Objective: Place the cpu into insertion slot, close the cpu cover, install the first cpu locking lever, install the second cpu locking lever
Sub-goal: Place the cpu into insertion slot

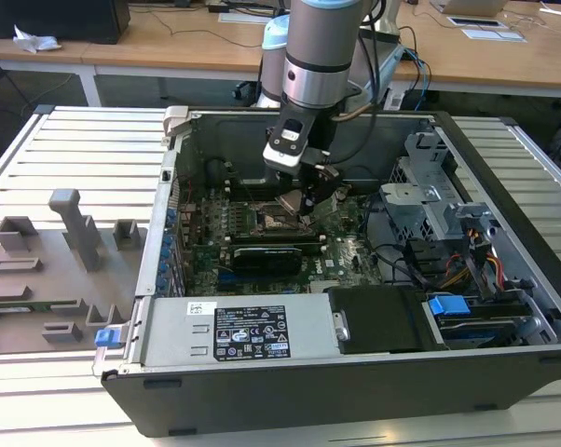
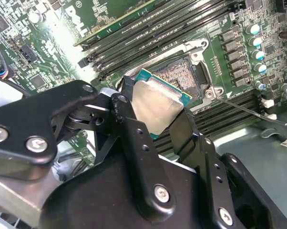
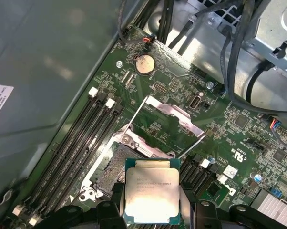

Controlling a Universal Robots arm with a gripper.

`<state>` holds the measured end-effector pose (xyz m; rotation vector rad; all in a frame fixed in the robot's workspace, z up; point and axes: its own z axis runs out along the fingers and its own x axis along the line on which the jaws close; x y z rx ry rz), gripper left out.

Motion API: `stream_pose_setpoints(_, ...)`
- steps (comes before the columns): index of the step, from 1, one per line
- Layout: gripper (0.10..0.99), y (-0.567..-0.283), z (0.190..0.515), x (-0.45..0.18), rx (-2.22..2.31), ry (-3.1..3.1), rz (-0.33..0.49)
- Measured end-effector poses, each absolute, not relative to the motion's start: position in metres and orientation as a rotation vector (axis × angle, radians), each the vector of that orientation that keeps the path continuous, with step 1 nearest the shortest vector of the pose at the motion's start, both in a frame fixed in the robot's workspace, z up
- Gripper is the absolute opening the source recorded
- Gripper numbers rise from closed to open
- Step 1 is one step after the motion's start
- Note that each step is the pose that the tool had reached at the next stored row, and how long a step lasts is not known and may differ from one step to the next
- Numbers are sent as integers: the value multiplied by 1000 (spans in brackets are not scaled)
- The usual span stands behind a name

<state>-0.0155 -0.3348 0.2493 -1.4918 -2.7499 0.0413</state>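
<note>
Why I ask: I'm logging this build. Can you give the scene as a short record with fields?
pincer: shut on cpu, gripping opposite edges
cpu: metal top showing, held over the edge of the insertion slot, not seated
insertion slot: open, empty
cpu cover: swung open, clear of the slot
locking lever: unhooked, angled away from the slot

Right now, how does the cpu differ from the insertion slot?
The cpu has a silvery metal top; the insertion slot has a dark centre. The cpu is clamped in the gripper, off the board; the insertion slot sits in the board, uncovered. Both are square.
</note>
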Motion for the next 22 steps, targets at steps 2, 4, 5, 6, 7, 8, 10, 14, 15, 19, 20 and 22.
stream_pose_setpoints(2,545,-335,249,-15,-1514,-2738,42)
stream_pose_setpoints(4,545,-335,249,-15,-1528,-2730,42)
stream_pose_setpoints(5,545,-335,249,-15,-1540,-2723,42)
stream_pose_setpoints(6,545,-335,249,-15,-1554,-2715,42)
stream_pose_setpoints(7,545,-335,249,-15,-1584,-2697,43)
stream_pose_setpoints(8,545,-335,249,-15,-1603,-2687,43)
stream_pose_setpoints(10,545,-335,249,-15,-1641,-2664,46)
stream_pose_setpoints(14,545,-335,249,-15,-1722,-2617,57)
stream_pose_setpoints(15,545,-335,249,-15,-1738,-2608,60)
stream_pose_setpoints(19,545,-335,249,-15,-1807,-2564,69)
stream_pose_setpoints(20,545,-335,249,-15,-1831,-2547,71)
stream_pose_setpoints(22,545,-335,249,-15,-1861,-2526,73)
